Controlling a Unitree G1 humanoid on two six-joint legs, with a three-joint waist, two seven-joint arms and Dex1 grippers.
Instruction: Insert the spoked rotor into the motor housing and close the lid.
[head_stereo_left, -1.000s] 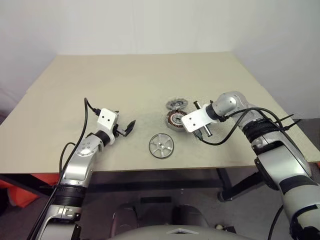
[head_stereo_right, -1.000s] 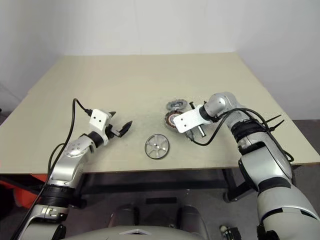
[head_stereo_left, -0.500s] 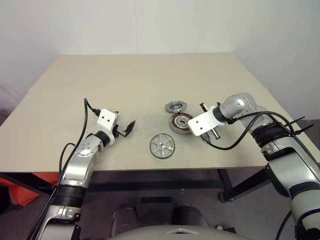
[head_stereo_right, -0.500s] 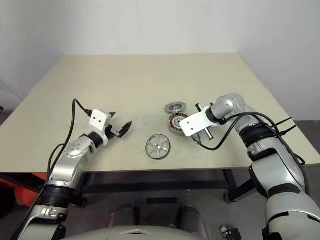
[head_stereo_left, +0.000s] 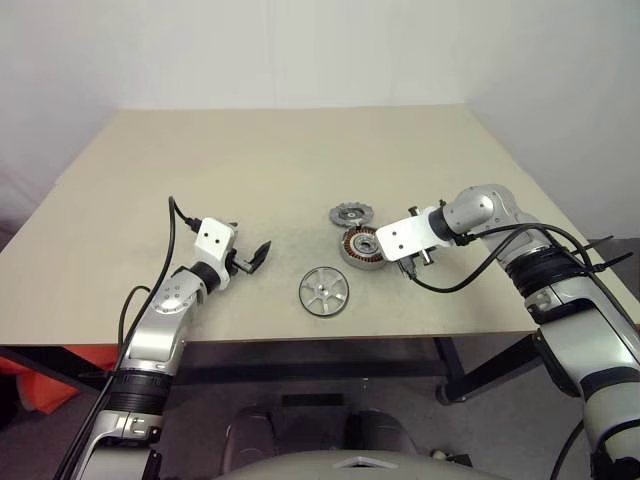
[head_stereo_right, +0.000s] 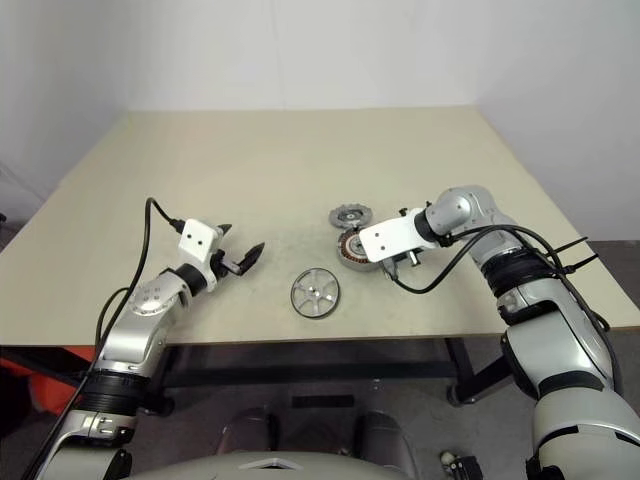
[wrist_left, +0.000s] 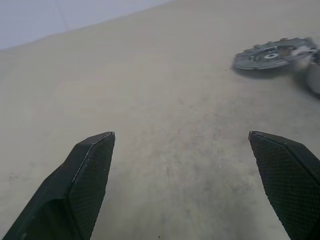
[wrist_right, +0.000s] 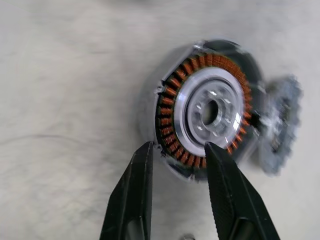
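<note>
Just beside the motor housing (head_stereo_left: 362, 246), with the spoked rotor (head_stereo_left: 324, 291) lying near it on the desk (head_stereo_left: 250, 160), the right gripper (wrist_right: 175, 152) is hovering with jaws slightly parted around the housing's near rim, seemingly positioning it, while the left gripper (wrist_left: 182, 145) is waiting wide open.

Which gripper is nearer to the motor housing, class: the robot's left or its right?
Right. The right gripper hangs just over the motor housing, fingertips at its copper rim. The left gripper waits well off to the left, beyond the spoked rotor.
</note>
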